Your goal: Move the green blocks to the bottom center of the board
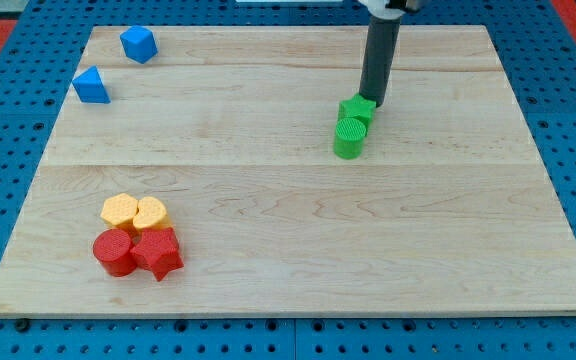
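Observation:
Two green blocks sit touching at the upper right of the wooden board (288, 230): a green star-like block (357, 109) and a green cylinder (349, 137) just below it. My tip (373, 101) stands at the upper right edge of the green star-like block, touching or nearly touching it. The dark rod rises from there to the view's top.
Two blue blocks lie at the upper left: one (138, 43) near the top edge, one (91, 86) lower left of it. At the lower left sit two yellow blocks (120, 210) (151, 212), a red cylinder (114, 251) and a red star-like block (158, 252).

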